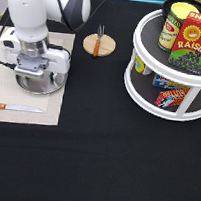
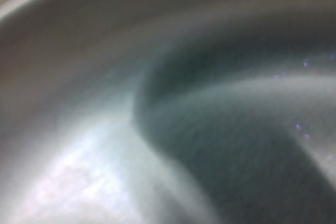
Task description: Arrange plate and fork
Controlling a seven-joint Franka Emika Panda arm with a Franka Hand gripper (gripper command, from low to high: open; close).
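1. Directly beneath the pincer (image 1: 39,76), the plate (image 1: 45,87) is lying on the pale placemat (image 1: 16,114) at the exterior view's left, its shiny rim showing just below the hand.
2. The pincer is sitting low over the plate, seemingly touching or gripping its rim; the hand's body is hiding the tips, so I cannot tell whether it is spread or pinching.
3. The wrist view is filling entirely with curved silver metal (image 2: 97,165), which is suggesting the camera is hanging right over the plate's bowl.
4. Up and to the right of the pincer in the exterior view, well apart from it, the fork (image 1: 98,41) is resting on the round wooden coaster (image 1: 106,48), its long axis running toward the view's top, tines uppermost.
5. Below the pincer in the exterior view, the knife (image 1: 13,107) is lying on the placemat, pointing across the view.
6. Far to the pincer's right in the exterior view, a white two-tier rack (image 1: 153,101) is standing on the black desk (image 1: 107,164), carrying cans and boxes.
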